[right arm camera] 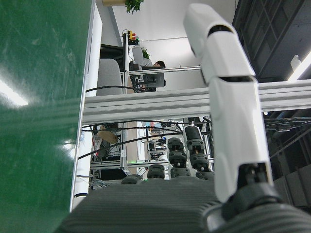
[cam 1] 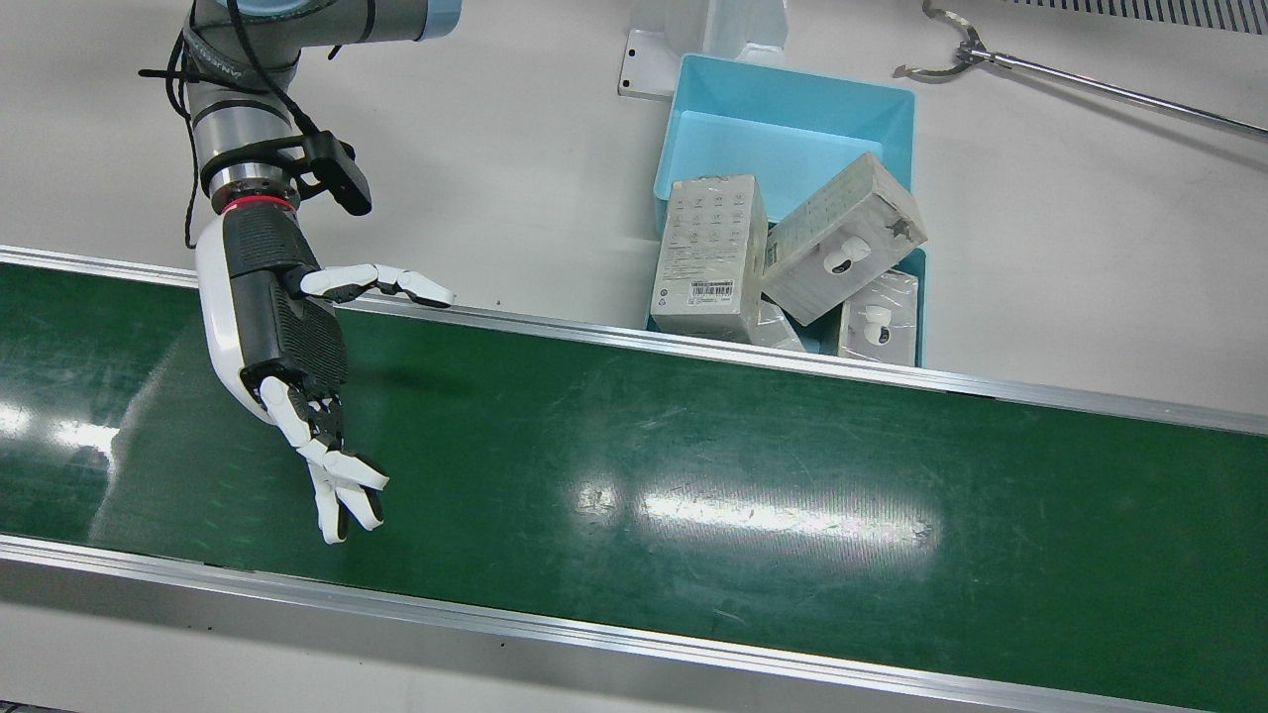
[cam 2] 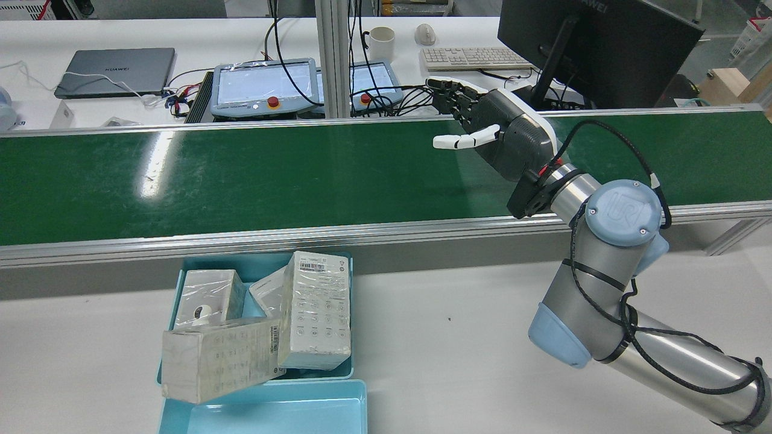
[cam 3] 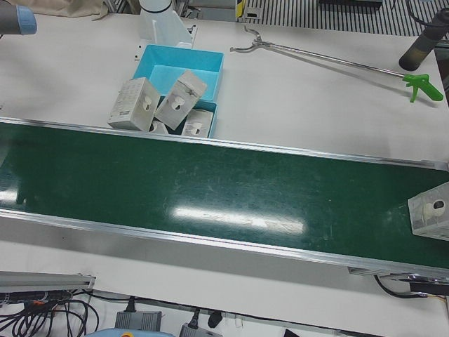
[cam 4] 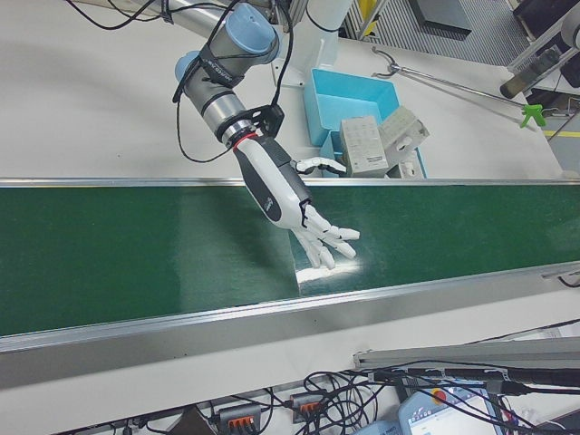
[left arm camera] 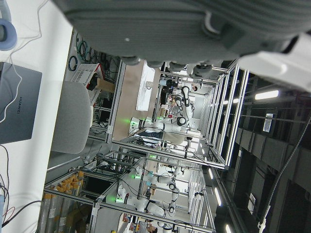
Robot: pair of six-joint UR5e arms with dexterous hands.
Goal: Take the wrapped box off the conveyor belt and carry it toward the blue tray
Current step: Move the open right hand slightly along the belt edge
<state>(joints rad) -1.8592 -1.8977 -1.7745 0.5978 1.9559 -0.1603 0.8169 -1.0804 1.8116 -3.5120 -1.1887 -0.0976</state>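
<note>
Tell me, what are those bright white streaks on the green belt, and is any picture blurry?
Front view: the streaks on the conveyor belt are glare from overhead lights. Rear view: a similar streak toward the view's left. Right hand view: the fingers loom close and the belt's near edge looks soft. Left hand view: the hand is a blurred grey mass.

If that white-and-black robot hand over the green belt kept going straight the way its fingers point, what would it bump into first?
Probably the green conveyor belt's far metal rail: the open right hand points almost level across the belt, nothing between. Depth is uncertain.
</note>
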